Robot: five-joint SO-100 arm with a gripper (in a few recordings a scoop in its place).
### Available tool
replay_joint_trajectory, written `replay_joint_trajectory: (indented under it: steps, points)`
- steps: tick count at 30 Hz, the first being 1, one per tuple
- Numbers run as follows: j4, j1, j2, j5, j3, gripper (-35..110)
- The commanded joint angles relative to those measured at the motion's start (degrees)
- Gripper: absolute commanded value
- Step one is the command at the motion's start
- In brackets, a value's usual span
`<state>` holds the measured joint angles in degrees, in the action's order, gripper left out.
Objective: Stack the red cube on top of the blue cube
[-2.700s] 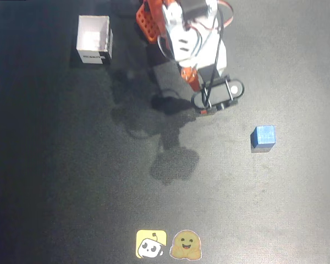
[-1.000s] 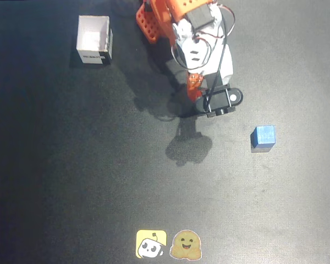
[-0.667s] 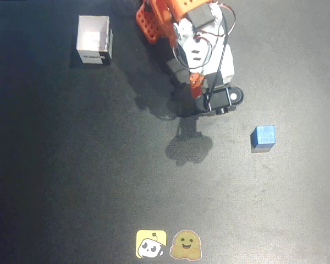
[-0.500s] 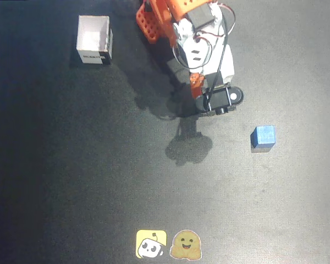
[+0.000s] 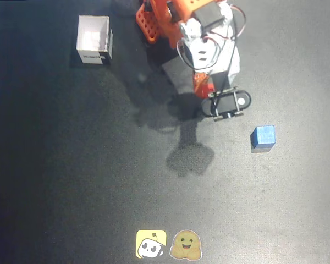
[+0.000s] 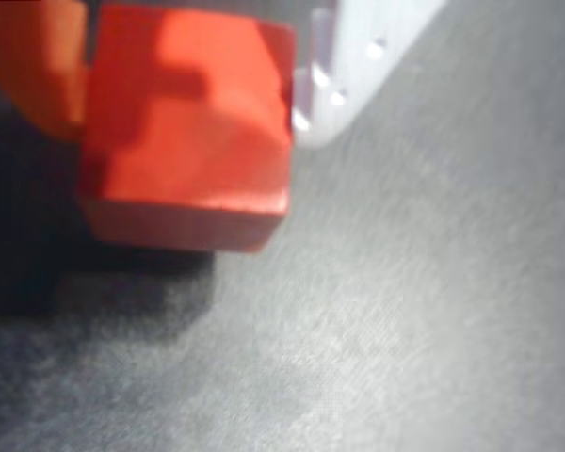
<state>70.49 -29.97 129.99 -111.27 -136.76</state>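
Your gripper (image 5: 226, 104) holds the red cube (image 6: 184, 127) clamped between its jaws, up and to the left of the blue cube (image 5: 263, 137), which sits alone with bare mat (image 5: 99, 181) all around.

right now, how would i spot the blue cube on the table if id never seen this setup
In the overhead view, find the orange and white arm at the top of the black table. The blue cube sits alone just below and right of it, small and solid, unlike the open white box.
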Motion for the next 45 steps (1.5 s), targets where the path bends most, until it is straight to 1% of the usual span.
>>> replay_joint_trajectory:
  steps: [1, 6, 12, 21, 24, 28, 36, 45]
  points:
    - [5.7, 0.2, -2.6, 0.5, 10.2, 0]
    - [8.6, -0.9, -5.5, 0.2, 15.6, 0]
    - [6.2, -5.5, -7.1, -4.9, 16.3, 0]
    - [1.9, -9.6, -14.1, -5.6, 20.0, 0]
    - [1.6, -11.3, -16.1, -7.0, 22.0, 0]
    - [0.2, -15.1, -17.7, -11.3, 22.9, 0]
    - [0.1, -19.5, -24.1, -14.4, 28.7, 0]
    - [-1.0, -19.4, -26.1, -14.2, 30.8, 0]
